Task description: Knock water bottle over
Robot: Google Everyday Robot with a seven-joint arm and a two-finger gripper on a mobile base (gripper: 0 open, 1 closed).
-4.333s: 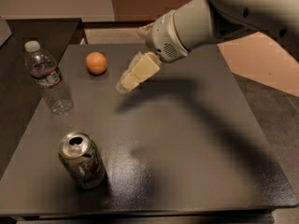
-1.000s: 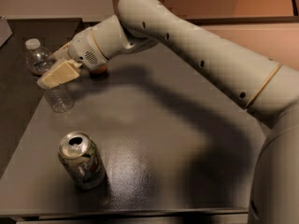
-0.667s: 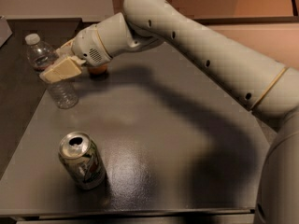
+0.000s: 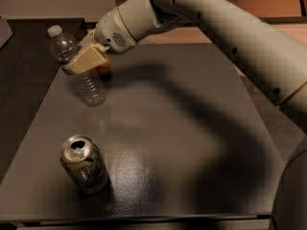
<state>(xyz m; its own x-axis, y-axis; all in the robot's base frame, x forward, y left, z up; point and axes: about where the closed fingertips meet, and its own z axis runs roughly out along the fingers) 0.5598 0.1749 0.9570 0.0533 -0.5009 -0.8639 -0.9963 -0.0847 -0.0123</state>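
Your gripper (image 4: 76, 65) is at the far-left of the table (image 4: 182, 128), and its cream tips are on either side of the bottle (image 4: 90, 86), at about the label band. The jaws are closed on the bottle, so you are working with a grasp and not a blunt pusher.

The bottle stands near the far-left edge and leans, with its white cap tipped away to the far left and its base toward you. It is not down yet.

Treat the bottle as light and top-easy. The clear ribbed plastic should be thin and give a little under the tips, and it should be slick enough for them to skid round the curve if you press off-centre. How much water is inside cannot be made out, so do not count on any weight at the base.

No hold is needed. Contact high up, on the band or shoulder, gives the most leverage. A low push would likely just slide it.

Once over, it will probably roll, and the left edge is near.

An orange (image 4: 104, 68) sits just behind the gripper, and a can (image 4: 84, 164) stands well apart, near-left.
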